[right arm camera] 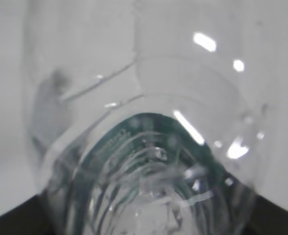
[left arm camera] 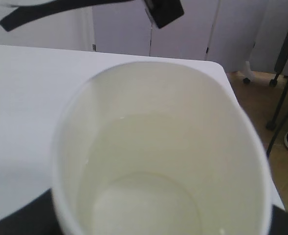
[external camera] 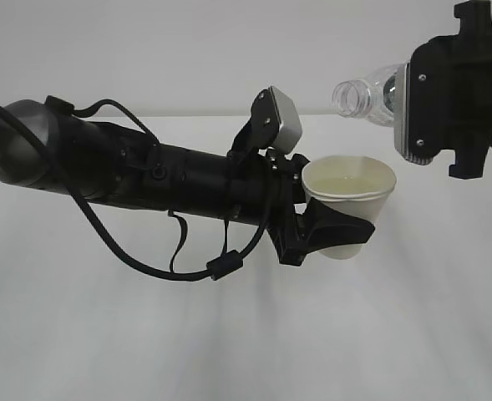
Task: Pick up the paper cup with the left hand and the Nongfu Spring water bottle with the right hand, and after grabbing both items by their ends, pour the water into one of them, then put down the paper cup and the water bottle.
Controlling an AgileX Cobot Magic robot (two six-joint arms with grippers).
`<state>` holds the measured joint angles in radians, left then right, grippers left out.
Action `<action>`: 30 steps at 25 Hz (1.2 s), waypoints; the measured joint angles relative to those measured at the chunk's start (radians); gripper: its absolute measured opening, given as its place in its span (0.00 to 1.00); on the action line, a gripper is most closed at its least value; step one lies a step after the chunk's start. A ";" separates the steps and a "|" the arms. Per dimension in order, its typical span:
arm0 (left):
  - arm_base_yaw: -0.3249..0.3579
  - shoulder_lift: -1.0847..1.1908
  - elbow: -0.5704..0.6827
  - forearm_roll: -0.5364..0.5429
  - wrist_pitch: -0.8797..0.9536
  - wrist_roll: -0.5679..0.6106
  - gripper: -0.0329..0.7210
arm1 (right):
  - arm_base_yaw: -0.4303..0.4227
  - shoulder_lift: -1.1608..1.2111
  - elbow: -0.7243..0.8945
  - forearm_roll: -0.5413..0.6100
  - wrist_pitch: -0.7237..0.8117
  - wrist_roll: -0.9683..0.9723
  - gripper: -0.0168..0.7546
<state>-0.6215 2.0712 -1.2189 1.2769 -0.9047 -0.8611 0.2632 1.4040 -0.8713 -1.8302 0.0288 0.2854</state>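
**A:** Start with what's nearest the exterior camera.

**B:** The left hand point(external camera: 333, 234), on its thick black cylindrical arm point(external camera: 145, 180) with looping cables point(external camera: 137, 263) and a grey square block point(external camera: 283, 117) on top. Its black fingers are clamped around the lower part of the paper cup point(external camera: 350, 196), which it holds upright in the air above the white table point(external camera: 229, 334), the mouth tipped slightly towards the camera.

**A:** Anything in the cup?

**B:** Yes. From the left wrist camera the paper cup point(left arm camera: 158, 152) fills the view, and the water point(left arm camera: 148, 196) sits clear in the cream-coloured bottom. A faint liquid line shows partway up the inside wall.

**A:** And further back?

**B:** At about one o'clock from the cup, higher up, the Nongfu Spring water bottle point(external camera: 367, 96) lies close to horizontal, its open, capless mouth pointing to nine o'clock. The mouth hangs above the cup's rim, apart from it. No stream runs between them.

**A:** Who holds it?

**B:** The right hand point(external camera: 421, 104), a black block at the upper right, closed around the bottle's body so only the neck and shoulder stick out. The right wrist camera sees the bottle point(right arm camera: 144, 147) end-on: clear ribbed plastic with the green label showing through, black finger edges point(right arm camera: 16, 218) at the bottom corners pressed against it.
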 joint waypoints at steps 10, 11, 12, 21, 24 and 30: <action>0.000 0.000 0.000 0.000 0.002 0.000 0.62 | 0.000 0.000 0.000 0.000 -0.002 0.187 0.60; 0.000 0.000 0.000 0.000 0.003 0.000 0.62 | 0.000 0.000 0.000 0.000 -0.002 0.209 0.60; 0.000 0.000 0.000 0.000 0.005 0.000 0.62 | 0.000 0.000 0.000 0.000 -0.002 0.231 0.60; 0.000 0.000 0.000 -0.001 0.007 0.000 0.62 | 0.000 0.000 0.000 0.000 -0.002 0.495 0.60; 0.000 0.000 0.000 -0.001 0.007 0.000 0.62 | 0.000 0.000 0.000 0.000 -0.002 0.585 0.60; 0.000 0.000 0.000 -0.001 0.010 0.000 0.62 | 0.000 0.000 0.000 0.000 0.001 0.721 0.60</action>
<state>-0.6215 2.0712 -1.2189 1.2762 -0.8951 -0.8611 0.2632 1.4040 -0.8713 -1.8302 0.0298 1.0067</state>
